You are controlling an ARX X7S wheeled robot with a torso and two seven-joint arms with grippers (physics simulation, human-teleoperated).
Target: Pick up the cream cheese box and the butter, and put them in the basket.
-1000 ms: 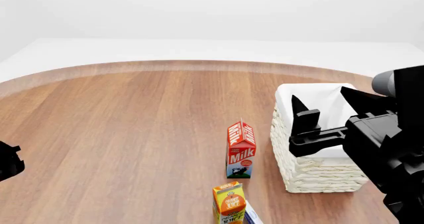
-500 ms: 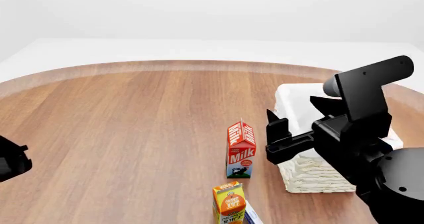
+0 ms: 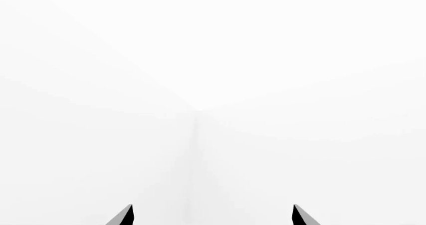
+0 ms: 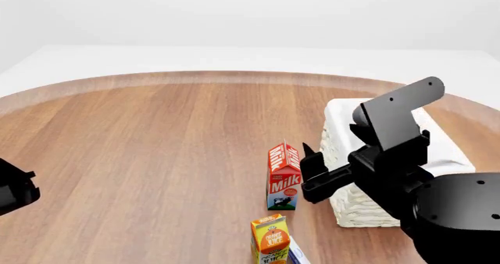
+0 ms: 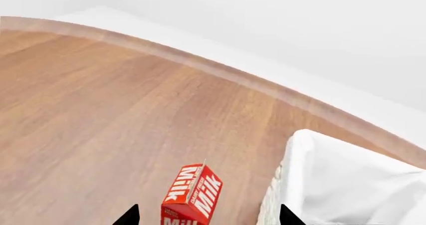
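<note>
Right now the right gripper (image 4: 311, 171) hangs betw the milk carton (image 4: 284, 176) and the basket (image 4: 367, 208), just beside both, jaws spread w/ nothing in them. Its wrist cam agrees: two fingertips set apart, the milk carton top showing betw them, basket liner off to one side. Prob it sits there because it's heading toward the front cluster of cartons, and this gap is the clear lane down.

Left gripper (image 3: 211, 216): also spread, empty. Its cam sees only blank white, so it's pointed away from the table (image 4: 156, 147); in the head view just a dark bit of that arm shows at the far left edge. Looks parked to stay out of the way.

Task things: the cream cheese box (image 4: 298, 253) is only a white-blue sliver at the bottom edge of the head view, touching or just beside the orange juice carton (image 4: 270, 239), mostly cut off. Butter: not visible in any view, can't say where it is. Basket stands at the table's right side, near the milk; what's inside is hidden by the arm and the liner, can't tell.

Judgement: early stage, nothing grabbed yet. Next reach needs care, since the juice and milk cartons stand upright close by and could tip if clipped.
</note>
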